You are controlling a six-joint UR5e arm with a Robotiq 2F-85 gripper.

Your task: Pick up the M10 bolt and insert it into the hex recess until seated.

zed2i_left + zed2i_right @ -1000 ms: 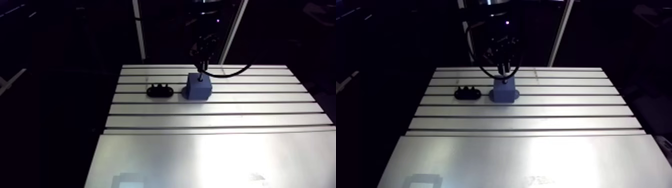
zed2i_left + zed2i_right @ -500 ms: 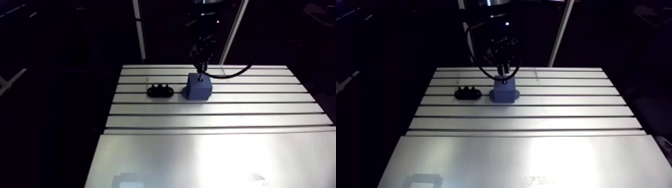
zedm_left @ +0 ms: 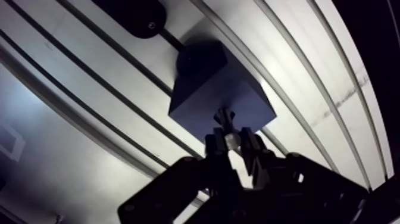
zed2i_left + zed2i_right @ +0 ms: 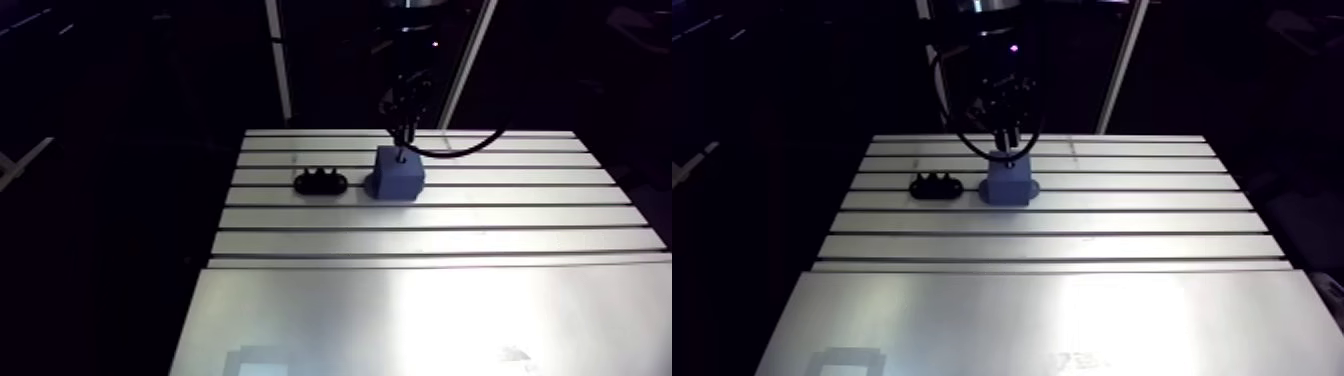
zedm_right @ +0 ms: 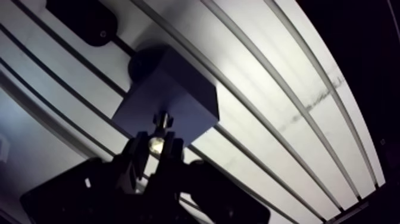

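The M10 bolt (image 3: 224,118) is clamped in the tool (image 3: 232,143) over the blue block (image 3: 205,83). That block and a black holder (image 4: 320,182) are set near the desk's (image 4: 420,300) far edge.

In the wrist view the M10 bolt (image 3: 226,126) shows only as a bright glint and a short dark stub between the pinching fingers of the gripper (image 3: 232,140). Its thread and tip are too dark to make out, and whether the tip touches the blue block (image 3: 217,89) cannot be told. The hex recess is partly hidden behind bolt and fingers. The black holder (image 3: 134,13), at the gripper's eleven o'clock beyond the block, is cut off by the frame edge. In the arm view the bolt is too small to tell, and the table (image 4: 420,300) is cut off at six o'clock.
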